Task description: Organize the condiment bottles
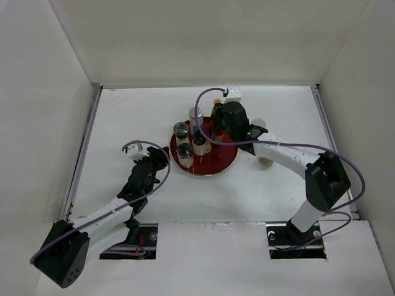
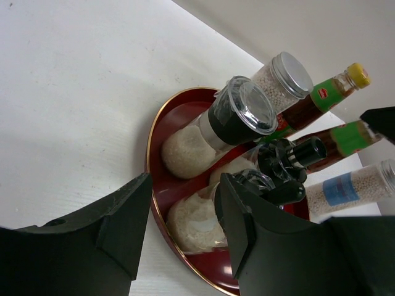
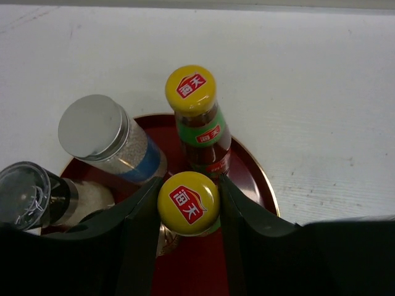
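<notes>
The condiment bottles stand together on a round red tray [image 1: 225,165] [image 2: 154,154] [image 3: 259,179]. My right gripper [image 1: 217,126] [image 3: 188,192] is above the tray, shut on the yellow cap of a red sauce bottle [image 3: 188,203]. A second sauce bottle [image 3: 197,117] [image 2: 333,89] stands just beyond it. Beside them are a silver-lidded jar [image 3: 105,139] [image 2: 284,74] and a black-collared grinder with a clear cap [image 3: 31,194] [image 2: 244,114]. My left gripper [image 1: 165,158] [image 2: 184,185] is open at the tray's left rim. A pale spice jar [image 2: 194,222] stands just past its fingers, untouched.
White walls close in the table on the left, back and right. A small pale round object [image 1: 265,161] sits on the table right of the tray, by my right forearm. A purple cable [image 1: 203,102] loops above the tray.
</notes>
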